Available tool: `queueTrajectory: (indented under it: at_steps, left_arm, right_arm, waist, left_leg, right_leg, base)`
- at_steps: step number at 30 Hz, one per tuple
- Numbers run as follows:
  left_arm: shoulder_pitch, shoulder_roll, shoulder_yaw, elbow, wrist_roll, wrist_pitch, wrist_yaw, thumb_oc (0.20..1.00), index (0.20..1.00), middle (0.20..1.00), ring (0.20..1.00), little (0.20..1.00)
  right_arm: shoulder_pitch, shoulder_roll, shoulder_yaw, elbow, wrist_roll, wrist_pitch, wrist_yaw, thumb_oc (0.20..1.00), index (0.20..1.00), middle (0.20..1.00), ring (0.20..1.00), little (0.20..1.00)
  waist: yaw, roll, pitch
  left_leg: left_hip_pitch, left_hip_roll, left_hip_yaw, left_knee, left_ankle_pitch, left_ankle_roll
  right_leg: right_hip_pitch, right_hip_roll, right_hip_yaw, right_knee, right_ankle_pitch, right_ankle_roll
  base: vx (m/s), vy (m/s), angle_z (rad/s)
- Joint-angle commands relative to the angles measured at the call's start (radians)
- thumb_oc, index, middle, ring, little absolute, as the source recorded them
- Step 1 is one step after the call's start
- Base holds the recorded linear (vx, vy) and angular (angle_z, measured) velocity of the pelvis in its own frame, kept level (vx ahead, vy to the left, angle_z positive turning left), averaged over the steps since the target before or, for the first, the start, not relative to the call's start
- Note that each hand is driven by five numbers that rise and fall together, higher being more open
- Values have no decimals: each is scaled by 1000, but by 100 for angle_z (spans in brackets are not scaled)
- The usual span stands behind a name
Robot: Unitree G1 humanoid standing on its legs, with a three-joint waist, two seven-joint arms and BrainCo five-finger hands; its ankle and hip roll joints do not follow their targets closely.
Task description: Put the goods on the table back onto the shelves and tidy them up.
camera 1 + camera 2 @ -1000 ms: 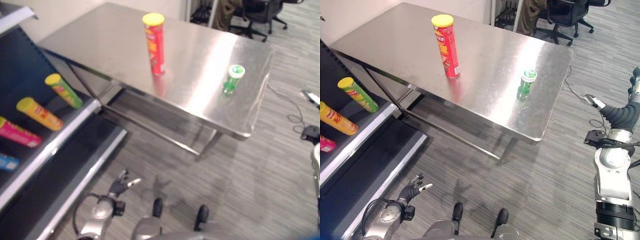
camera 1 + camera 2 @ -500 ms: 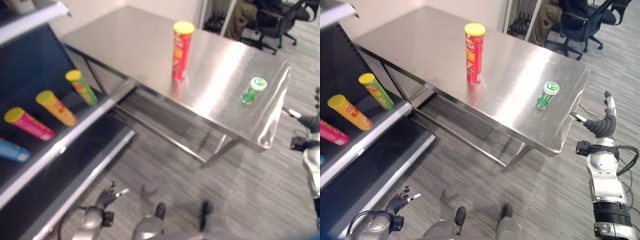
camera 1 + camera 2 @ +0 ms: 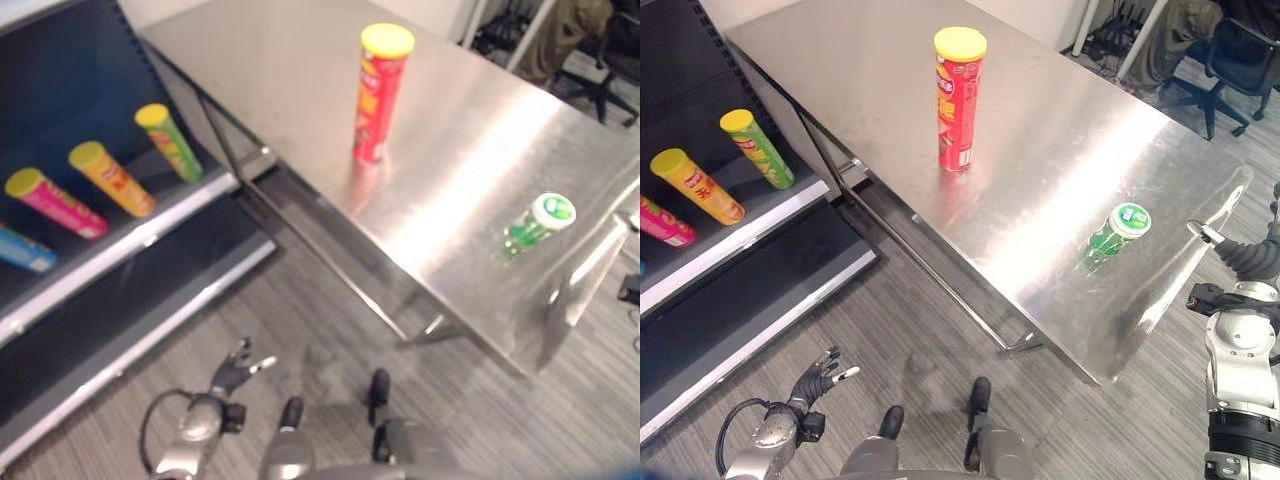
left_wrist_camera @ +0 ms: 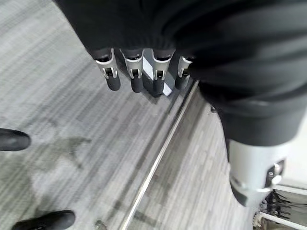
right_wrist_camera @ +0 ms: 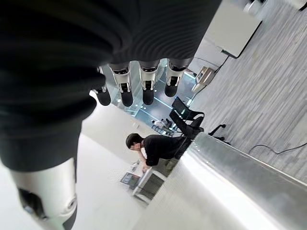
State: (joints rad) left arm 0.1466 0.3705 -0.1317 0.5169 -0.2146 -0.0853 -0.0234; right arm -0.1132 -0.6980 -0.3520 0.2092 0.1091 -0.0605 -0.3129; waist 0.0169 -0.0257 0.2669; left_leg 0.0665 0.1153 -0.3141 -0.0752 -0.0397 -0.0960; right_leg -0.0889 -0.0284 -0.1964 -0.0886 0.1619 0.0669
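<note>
A tall red can with a yellow lid stands upright near the middle of the steel table. A small green bottle with a white and green cap rests near the table's right end. On the shelf at the left lie a green can, an orange can, a pink can and a blue one. My left hand hangs low over the floor, its fingers straight and empty. My right hand is beside the table's right end, fingers straight, holding nothing.
A lower shelf board juts out towards the floor at the left. Under the table runs a steel crossbar. An office chair stands behind the table, and a person sits bent over a desk further off.
The camera has swung, so the table and shelves sit differently in view. The cans and the bottle stay where they were. Both hands still hang empty.
</note>
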Motion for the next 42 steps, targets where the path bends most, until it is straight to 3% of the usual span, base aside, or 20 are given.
queueTrajectory:
  at_steps: [1, 6, 10, 16, 19, 25, 33, 36, 42]
  left_arm:
    - [-16, 75, 10, -13, 22, -39, 4, 1000, 1000, 1000, 1000, 1000]
    - [-4, 86, 24, -21, 14, -43, -13, 1000, 1000, 1000, 1000, 1000]
    - [-2, 79, 32, 9, 25, -45, -18, 1000, 1000, 1000, 1000, 1000]
    - [4, 69, 38, -2, 31, -50, -13, 1000, 1000, 1000, 1000, 1000]
    - [2, 61, 43, -7, 27, -50, -5, 1000, 1000, 1000, 1000, 1000]
    - [7, 57, 52, -9, 28, -49, -7, 1000, 1000, 1000, 1000, 1000]
    - [8, 71, 52, -24, 26, -53, -25, 1000, 1000, 1000, 1000, 1000]
    - [16, 81, 52, -27, 31, -59, -42, 1000, 1000, 1000, 1000, 1000]
    - [14, 84, 49, -21, 38, -69, -49, 1000, 1000, 1000, 1000, 1000]
  right_arm:
    - [-63, -84, 56, 12, 88, -56, 70, 1000, 1000, 1000, 1000, 1000]
    - [-62, -90, 103, -2, 180, -80, 168, 1000, 1000, 1000, 1000, 1000]
    - [-75, -130, 183, 30, 152, -63, 238, 1000, 1000, 1000, 1000, 1000]
    - [-39, -185, 150, 6, 87, -56, 230, 1000, 1000, 1000, 1000, 1000]
    - [-2, -143, 61, -24, 105, -65, 187, 1000, 1000, 1000, 1000, 1000]
    - [23, -116, 39, -52, 88, -64, 188, 1000, 1000, 1000, 1000, 1000]
    - [-47, -116, 156, -59, 166, -73, 280, 1000, 1000, 1000, 1000, 1000]
    - [-73, -184, 218, -91, 186, -72, 354, 1000, 1000, 1000, 1000, 1000]
    - [-52, -215, 195, -129, 242, -81, 392, 1000, 1000, 1000, 1000, 1000]
  waist:
    - [29, -41, -55]
    - [36, -45, -51]
    - [43, -51, -49]
    - [40, -52, -45]
    - [32, -44, -49]
    - [30, -44, -55]
    - [42, -51, -58]
    - [53, -59, -60]
    - [56, -61, -63]
  left_leg:
    - [54, -46, 24, -9, -89, 36]
    - [51, -48, 32, -12, -84, 32]
    - [46, -52, 38, -12, -83, 28]
    - [38, -56, 35, -12, -80, 25]
    - [38, -58, 31, -12, -84, 27]
    - [52, -58, 44, -12, -92, 33]
    - [63, -55, 57, -12, -94, 35]
    - [58, -55, 57, -12, -90, 30]
    - [51, -54, 45, -12, -86, 22]
  right_leg:
    - [7, -120, 12, 34, -72, 142]
    - [14, -128, 0, 29, -71, 144]
    - [19, -144, -16, 29, -70, 147]
    - [26, -154, -27, 26, -72, 150]
    - [28, -158, -29, 26, -73, 150]
    - [36, -155, -19, 21, -71, 150]
    - [41, -155, -17, 15, -66, 151]
    - [46, -162, -32, 14, -65, 153]
    - [55, -170, -55, 15, -68, 155]
  base:
    - [0, 0, 0]
    - [-12, 7, 3]
    - [-13, 12, 3]
    - [-4, 4, 6]
    - [0, -1, 1]
    - [0, 0, 0]
    - [-9, 3, -1]
    - [0, 0, 0]
    - [3, -12, 6]
